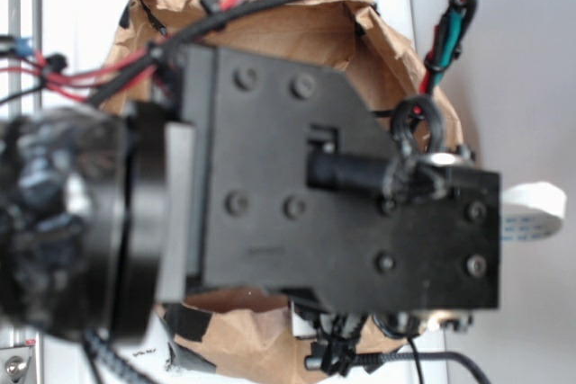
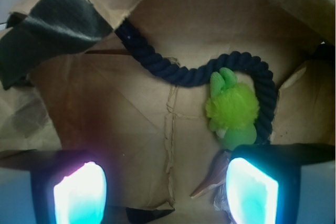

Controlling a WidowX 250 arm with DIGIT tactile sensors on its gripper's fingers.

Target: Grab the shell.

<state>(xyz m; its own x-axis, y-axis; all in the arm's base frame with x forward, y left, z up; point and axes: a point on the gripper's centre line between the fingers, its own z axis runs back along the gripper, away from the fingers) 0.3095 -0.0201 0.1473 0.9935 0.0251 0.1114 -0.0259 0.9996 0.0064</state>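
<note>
One pointed tip of the shell shows in the wrist view, orange-tan, poking out on the brown paper bag floor just beside the right-hand pad, which hides the rest of it. The end effector hangs over the bag floor with its two glowing pads set wide apart and nothing between them. Just above the shell lies a fuzzy lime-green plush toy, cradled in a curve of dark navy rope, with black tape patching the bag's torn rim.
</note>
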